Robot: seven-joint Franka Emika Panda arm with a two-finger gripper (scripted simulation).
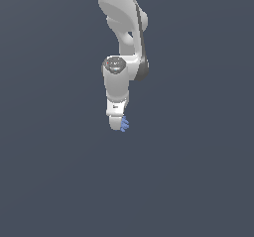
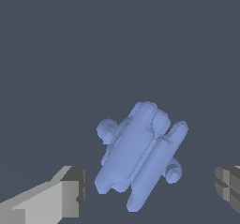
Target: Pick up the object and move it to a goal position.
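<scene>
The tool [image 2: 149,197] is released, its fingers [image 2: 65,197] apart on either side of the object [image 2: 140,155]; neither finger touches the light-blue prongs.

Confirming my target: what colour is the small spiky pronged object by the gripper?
Light blue; the spiky pronged object shows best in the wrist view.

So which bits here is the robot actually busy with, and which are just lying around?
Part of the job:
- small light-blue spiky cluster of prongs, lying between the fingers
- white gripper, fingers spread either side of it without touching

Just lying about:
- nothing else in view, only the plain dark grey surface
</scene>
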